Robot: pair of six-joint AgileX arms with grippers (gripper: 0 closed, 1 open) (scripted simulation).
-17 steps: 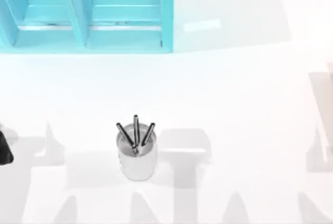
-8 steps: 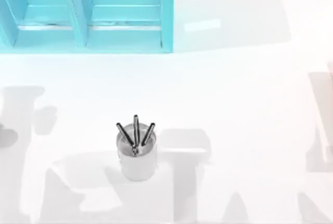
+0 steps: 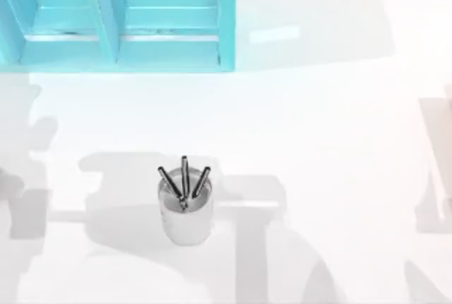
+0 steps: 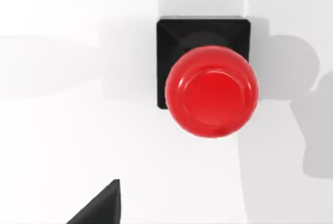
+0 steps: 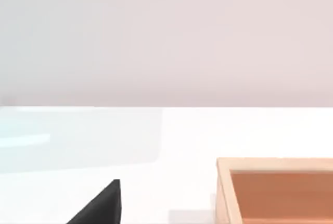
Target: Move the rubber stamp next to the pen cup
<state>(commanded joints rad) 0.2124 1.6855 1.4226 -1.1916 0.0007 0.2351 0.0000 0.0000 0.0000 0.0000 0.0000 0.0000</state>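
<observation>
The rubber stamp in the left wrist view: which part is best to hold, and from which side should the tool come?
Probably the red knob, approached from straight above. The rubber stamp stands upright on the white table, its rounded knob facing the left wrist camera above the black square base. The open space around the stamp leaves room for fingers to close on opposite sides of the knob.

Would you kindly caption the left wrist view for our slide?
Left wrist camera looks straight down on the rubber stamp, red knob above black square base, standing on the white table.
</observation>
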